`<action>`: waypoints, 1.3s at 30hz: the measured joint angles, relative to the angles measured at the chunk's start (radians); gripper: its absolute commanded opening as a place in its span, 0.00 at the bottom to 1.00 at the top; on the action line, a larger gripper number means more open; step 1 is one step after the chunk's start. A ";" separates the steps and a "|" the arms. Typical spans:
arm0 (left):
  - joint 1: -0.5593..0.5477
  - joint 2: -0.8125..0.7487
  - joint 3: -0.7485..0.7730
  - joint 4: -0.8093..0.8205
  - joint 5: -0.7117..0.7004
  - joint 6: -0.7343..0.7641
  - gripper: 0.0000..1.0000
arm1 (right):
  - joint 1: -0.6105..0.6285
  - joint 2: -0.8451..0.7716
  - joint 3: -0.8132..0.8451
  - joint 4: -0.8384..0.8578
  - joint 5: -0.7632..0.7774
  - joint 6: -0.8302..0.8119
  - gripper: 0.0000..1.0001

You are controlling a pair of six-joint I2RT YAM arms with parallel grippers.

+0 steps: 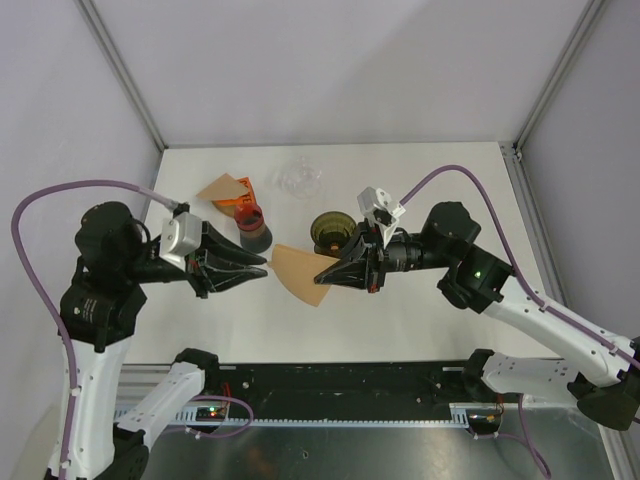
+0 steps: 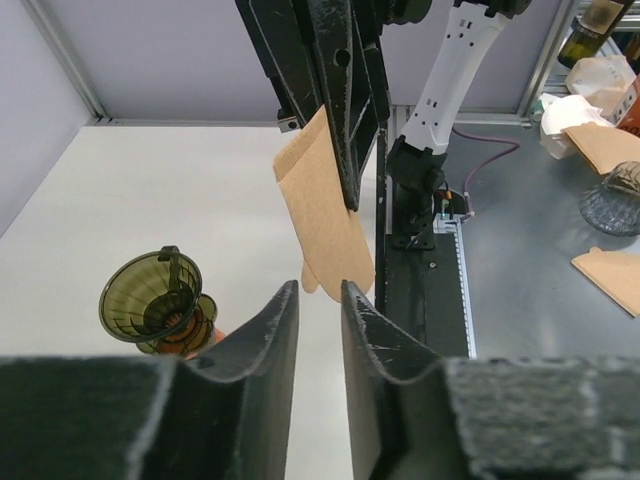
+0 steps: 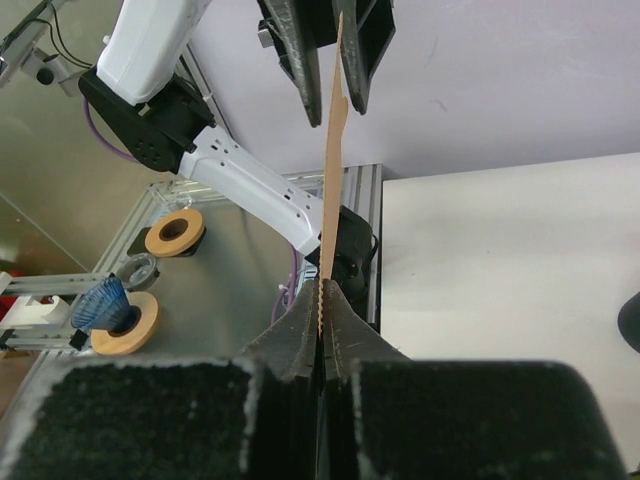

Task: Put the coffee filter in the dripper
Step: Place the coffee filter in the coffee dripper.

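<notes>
Above the middle of the table (image 1: 420, 330), the paper filter (image 1: 297, 273) sits between the left gripper (image 1: 265, 268) and the right gripper (image 1: 320, 279), which pinches it. The dripper (image 1: 330, 230) stands behind it. Farther left is a cup (image 1: 250, 228), with a spare filter (image 1: 224, 187) behind it and a glass bowl (image 1: 299, 179) at the back.

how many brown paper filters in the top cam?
2. The held filter is pinched in the right gripper mid-table; the loose filter lies far-left on the table. The left wrist view shows possible extras off-table.

filter (image 3: 331, 150) seen edge-on, its lower end hidden inside the right gripper (image 3: 321, 292); dripper (image 2: 150, 305) base partly hidden behind the left gripper (image 2: 320, 295).
</notes>
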 measured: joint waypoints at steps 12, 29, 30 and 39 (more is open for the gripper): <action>-0.020 0.028 -0.001 -0.008 -0.040 0.013 0.06 | 0.007 0.001 0.000 0.014 0.000 0.001 0.00; -0.027 0.049 0.000 -0.010 -0.024 0.020 0.11 | 0.008 0.018 0.000 0.014 -0.008 0.000 0.00; -0.027 0.049 0.000 -0.010 -0.018 0.021 0.11 | 0.008 0.018 0.000 0.014 -0.008 0.000 0.00; -0.029 0.041 0.000 -0.010 0.032 0.028 0.16 | 0.008 0.018 0.000 0.014 -0.008 -0.001 0.00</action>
